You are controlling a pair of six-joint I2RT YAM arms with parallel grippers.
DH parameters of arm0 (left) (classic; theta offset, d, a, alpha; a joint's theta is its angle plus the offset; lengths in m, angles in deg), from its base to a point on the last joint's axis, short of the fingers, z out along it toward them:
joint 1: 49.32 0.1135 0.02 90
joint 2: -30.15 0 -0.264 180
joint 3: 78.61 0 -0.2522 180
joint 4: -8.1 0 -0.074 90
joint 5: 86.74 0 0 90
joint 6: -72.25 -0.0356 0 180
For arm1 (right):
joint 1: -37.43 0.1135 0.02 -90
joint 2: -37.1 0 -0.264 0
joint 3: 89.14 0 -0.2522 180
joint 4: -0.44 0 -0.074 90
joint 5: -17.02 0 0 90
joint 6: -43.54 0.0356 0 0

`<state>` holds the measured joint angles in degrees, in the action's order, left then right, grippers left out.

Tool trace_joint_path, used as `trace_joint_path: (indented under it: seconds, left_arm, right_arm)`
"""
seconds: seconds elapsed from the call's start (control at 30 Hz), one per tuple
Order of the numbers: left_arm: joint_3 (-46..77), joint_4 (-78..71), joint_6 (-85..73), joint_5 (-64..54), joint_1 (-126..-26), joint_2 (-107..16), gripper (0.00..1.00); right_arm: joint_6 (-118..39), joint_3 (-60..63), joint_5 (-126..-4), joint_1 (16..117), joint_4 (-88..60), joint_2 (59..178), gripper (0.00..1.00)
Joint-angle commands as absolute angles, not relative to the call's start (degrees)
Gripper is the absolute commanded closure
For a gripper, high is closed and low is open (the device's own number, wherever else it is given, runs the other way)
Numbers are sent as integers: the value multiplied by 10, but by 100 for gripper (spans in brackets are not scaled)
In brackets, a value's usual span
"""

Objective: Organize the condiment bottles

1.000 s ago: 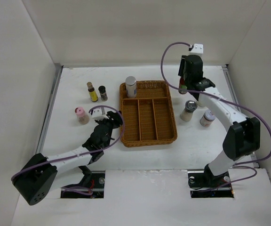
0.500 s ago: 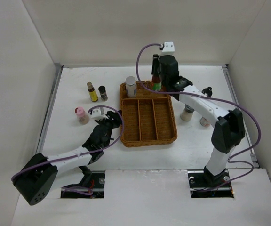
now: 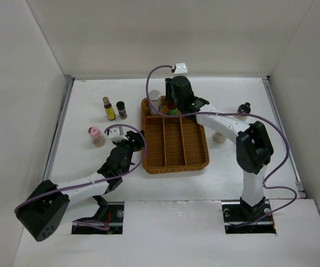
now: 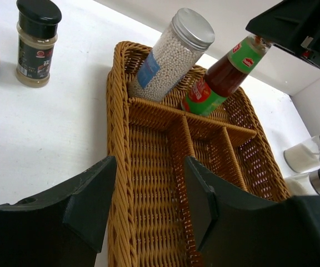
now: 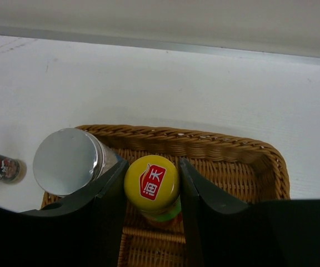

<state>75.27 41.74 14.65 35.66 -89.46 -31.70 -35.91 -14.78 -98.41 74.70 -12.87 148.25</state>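
Observation:
My right gripper (image 3: 173, 104) (image 5: 151, 186) is shut on the yellow cap of the green-red sauce bottle (image 5: 151, 183) (image 4: 221, 78). It holds the bottle about upright, with its lower end inside the back compartment of the woven basket (image 3: 175, 167), right beside a silver-lidded clear shaker (image 3: 155, 99) (image 5: 68, 161) (image 4: 165, 61) that stands there. My left gripper (image 3: 135, 139) (image 4: 149, 194) is open and empty, its jaws in the air next to the basket's left rim. The yellow bottle (image 3: 109, 109), black-capped dark jar (image 3: 121, 110) (image 4: 35, 50) and pink-capped bottle (image 3: 96, 136) stand left of the basket.
A shaker (image 3: 219, 137) stands right of the basket, partly behind my right arm. A small black-topped item (image 3: 244, 107) sits further right. Two shakers (image 4: 315, 150) show at the right edge of the left wrist view. White walls close in the table on three sides.
My right arm has swung left from the table right of the basket, carrying the sauce bottle to the basket's back compartment. The left arm has not moved.

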Motion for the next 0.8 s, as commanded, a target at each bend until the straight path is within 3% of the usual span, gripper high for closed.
trace_joint_path:
  seconds: [0.0, 0.23, 0.5, 0.77]
  left_arm:
    - [750, 448, 154, 346, -891, -317, 50]
    - [751, 448, 156, 345, -890, -316, 50]
    - [749, 449, 156, 345, -891, -322, 50]
    - [751, 445, 156, 345, -891, -313, 50]
  right_arm:
    - [-337, -138, -991, 754, -46, 1461, 70]
    - [-309, -70, -988, 759, -33, 1450, 58]
    - [-313, -46, -989, 763, -15, 1409, 17]
    - [-330, -16, -994, 768, -15, 1304, 6]
